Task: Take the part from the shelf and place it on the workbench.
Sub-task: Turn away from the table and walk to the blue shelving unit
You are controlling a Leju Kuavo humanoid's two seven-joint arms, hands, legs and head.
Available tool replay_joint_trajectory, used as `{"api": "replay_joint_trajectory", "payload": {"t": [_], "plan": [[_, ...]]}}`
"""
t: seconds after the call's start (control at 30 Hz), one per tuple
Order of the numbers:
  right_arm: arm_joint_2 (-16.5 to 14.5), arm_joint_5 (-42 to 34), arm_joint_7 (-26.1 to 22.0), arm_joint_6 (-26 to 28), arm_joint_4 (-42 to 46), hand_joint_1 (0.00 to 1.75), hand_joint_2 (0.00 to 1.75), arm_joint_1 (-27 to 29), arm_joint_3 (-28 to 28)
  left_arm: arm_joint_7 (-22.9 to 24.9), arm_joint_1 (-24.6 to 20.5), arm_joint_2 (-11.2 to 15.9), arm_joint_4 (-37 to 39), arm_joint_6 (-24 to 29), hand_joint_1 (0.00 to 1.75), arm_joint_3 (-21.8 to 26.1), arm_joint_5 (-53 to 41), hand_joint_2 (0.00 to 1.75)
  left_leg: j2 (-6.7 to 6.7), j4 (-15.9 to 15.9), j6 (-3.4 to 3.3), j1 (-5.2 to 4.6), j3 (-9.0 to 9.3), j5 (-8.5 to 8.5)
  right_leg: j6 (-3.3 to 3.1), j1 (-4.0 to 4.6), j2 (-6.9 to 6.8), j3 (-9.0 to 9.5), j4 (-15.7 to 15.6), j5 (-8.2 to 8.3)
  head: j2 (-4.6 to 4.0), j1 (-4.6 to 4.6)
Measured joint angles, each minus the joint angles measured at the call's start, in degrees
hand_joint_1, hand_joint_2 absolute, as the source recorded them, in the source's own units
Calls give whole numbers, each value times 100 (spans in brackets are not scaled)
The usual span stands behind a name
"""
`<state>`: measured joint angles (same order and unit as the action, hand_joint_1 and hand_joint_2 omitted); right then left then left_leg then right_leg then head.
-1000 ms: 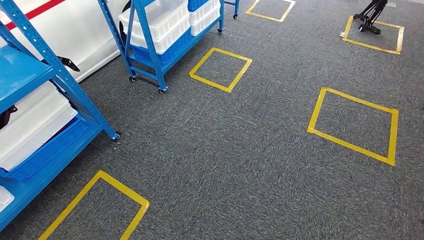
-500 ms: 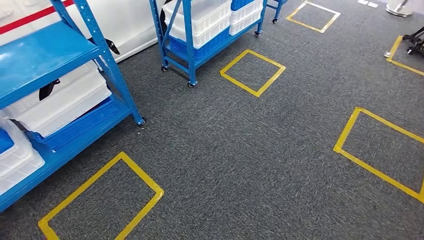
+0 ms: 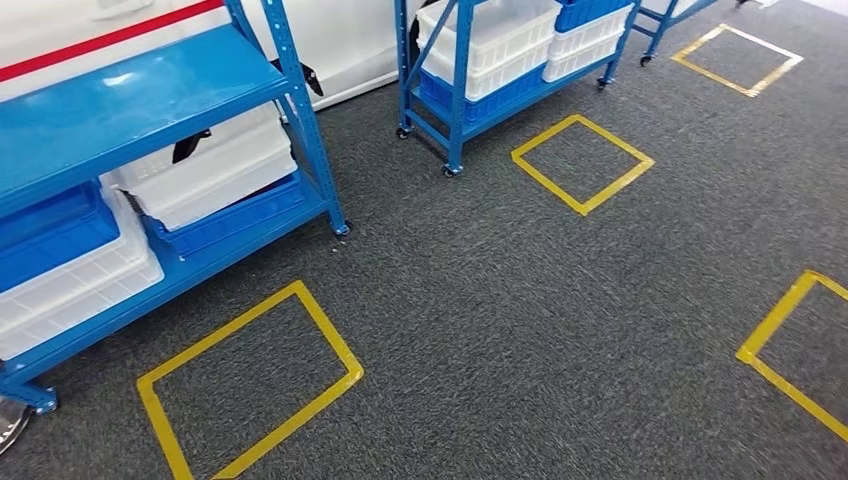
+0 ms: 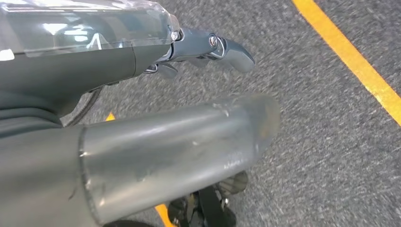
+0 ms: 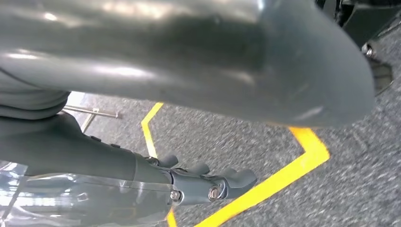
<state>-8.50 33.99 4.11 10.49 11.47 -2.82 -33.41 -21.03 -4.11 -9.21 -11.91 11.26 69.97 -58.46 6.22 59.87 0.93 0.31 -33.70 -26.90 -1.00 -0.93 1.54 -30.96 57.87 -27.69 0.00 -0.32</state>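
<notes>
Blue shelf is seen at upper left, bins stacked inside; both hands (left hand, right hand) are held with fingers apart, gripping nothing.

The left hand hangs with its thick thumb lying apart from the darker fingers, nothing between them. The right hand hangs likewise, thumb apart from its fingers, holding nothing.
</notes>
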Motion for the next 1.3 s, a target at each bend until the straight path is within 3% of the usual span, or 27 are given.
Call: {"api": "replay_joint_trajectory", "payload": {"t": [0.07,0.13,0.17,0.2,0.23,0.3,0.37,0.43,0.47,0.5,0.57,0.63,0.67,0.7,0.73,0.8,0.87,0.93,0.97,1.03,1.07,1.1,1.17,1.2,1.23,1.3], "plan": [[2,1,-2,-12,0,0,0,26,-7,-15,-19,-5,0,2,0,-2,-4,0,-388,629,35,-10,-299,-365,-50,4,-176,11,-36,7,0,-40],[2,2,-2,-16,0,0,0,45,-13,-22,-31,-5,0,2,0,-3,-13,0,-542,1326,71,8,-628,-649,-60,21,-360,8,-33,-5,0,-62],[2,3,-1,-17,0,0,0,48,-15,-26,-26,-5,0,2,0,-4,-22,0,-570,1438,86,18,-672,-642,-56,23,-450,12,-32,-14,0,-61],[2,3,0,-20,0,0,0,47,-16,-27,-18,-5,0,1,0,-4,-33,0,-599,1328,96,27,-604,-531,-47,22,-534,22,-31,-24,0,-63],[1,4,1,-24,0,0,0,45,-17,-28,-13,-4,0,0,0,-5,-44,0,-669,988,99,34,-416,-341,-31,21,-616,40,-29,-37,0,-64],[1,7,3,-31,0,0,0,44,-19,-31,-21,-4,0,-5,0,-9,-72,0,-965,190,66,22,17,-30,23,37,-764,86,-20,-77,0,-70],[2,11,4,-34,0,0,0,37,-20,-35,-34,-5,0,-13,0,-16,-91,0,-1116,-168,-3,-9,189,53,87,66,-886,125,-10,-113,0,-52],[2,14,4,-43,1,0,0,6,-21,-37,-24,-5,0,-15,0,-23,-95,0,-981,-194,-79,-23,181,60,154,68,-996,162,-13,-136,0,-33],[4,15,5,-48,1,0,0,-9,-21,-39,-17,-9,0,-16,0,-27,-95,0,-913,-214,-117,-15,193,74,192,53,-940,173,18,-176,-1,-25],[5,15,6,-54,2,0,0,-14,-22,-41,-15,-13,0,-17,0,-32,-95,0,-840,-235,-157,-4,205,94,227,37,-797,144,129,-271,-1,-11],[9,15,7,-61,2,0,0,-1,-22,-46,-32,-19,0,-19,0,-46,-97,0,-693,-257,-216,15,203,130,268,11,-383,-111,706,-620,-1,28],[9,15,7,-62,1,0,0,15,-22,-46,-47,-19,0,-20,0,-54,-100,0,-523,-251,-238,5,179,142,271,9,-199,-494,1432,-909,0,43],[9,15,8,-62,1,0,0,21,-22,-46,-44,-19,0,-20,0,-55,-101,0,-426,-243,-240,-3,174,144,263,10,-176,-599,1589,-893,0,43],[10,16,8,-61,0,0,0,26,-22,-47,-40,-19,0,-20,0,-57,-101,0,-325,-235,-239,-10,175,143,248,12,-158,-603,1527,-757,0,44],[13,16,7,-61,0,0,0,30,-23,-50,-35,-19,0,-20,0,-58,-101,0,-226,-226,-236,-15,181,141,223,14,-117,-506,1251,-530,0,44],[27,17,6,-61,0,0,0,42,-25,-58,-33,-28,0,-21,0,-68,-101,0,-58,-206,-217,-20,177,136,159,19,119,-203,475,-117,-1,41],[43,17,6,-61,0,0,0,33,-26,-64,-31,-42,0,-24,0,-85,-101,0,71,-196,-161,-14,145,142,120,32,272,-51,78,9,-1,43],[45,17,6,-62,0,0,0,0,-27,-67,-16,-44,0,-26,0,-97,-101,0,182,-211,-78,-5,114,160,92,37,186,-31,31,12,0,49],[39,18,6,-63,0,0,0,-15,-27,-69,-6,-40,-1,-26,0,-100,-101,0,133,-194,-46,-7,101,148,65,29,117,-13,-3,27,0,51],[32,19,7,-65,0,0,0,-6,-29,-70,-9,-33,-2,-27,0,-106,-102,0,-177,75,2,-22,-31,-40,-3,0,-47,24,-76,52,0,16],[32,19,7,-66,0,0,0,10,-32,-73,-20,-33,-2,-29,0,-109,-102,0,-378,384,19,-11,-176,-220,-27,6,-138,32,-89,52,0,-5],[35,19,7,-66,0,0,0,28,-36,-75,-31,-35,-2,-31,0,-112,-102,0,-497,775,43,5,-368,-421,-45,12,-227,31,-90,43,0,-28],[37,19,6,-66,0,0,0,43,-48,-82,-31,-36,-2,-34,0,-114,-101,0,-572,1374,94,40,-650,-628,-45,21,-404,32,-86,27,0,-40],[37,19,6,-66,0,0,0,43,-54,-86,-24,-36,-2,-35,0,-114,-101,0,-590,1393,113,51,-649,-573,-35,19,-484,39,-83,17,0,-42],[36,20,6,-66,0,0,0,41,-57,-90,-17,-36,-2,-37,0,-114,-101,0,-627,1154,122,58,-514,-413,-19,16,-563,55,-79,4,0,-43],[34,22,12,-66,0,0,0,38,-60,-100,-20,-36,-2,-44,0,-115,-101,0,-887,353,101,49,-77,-61,29,29,-707,100,-63,-39,0,-45]]}}
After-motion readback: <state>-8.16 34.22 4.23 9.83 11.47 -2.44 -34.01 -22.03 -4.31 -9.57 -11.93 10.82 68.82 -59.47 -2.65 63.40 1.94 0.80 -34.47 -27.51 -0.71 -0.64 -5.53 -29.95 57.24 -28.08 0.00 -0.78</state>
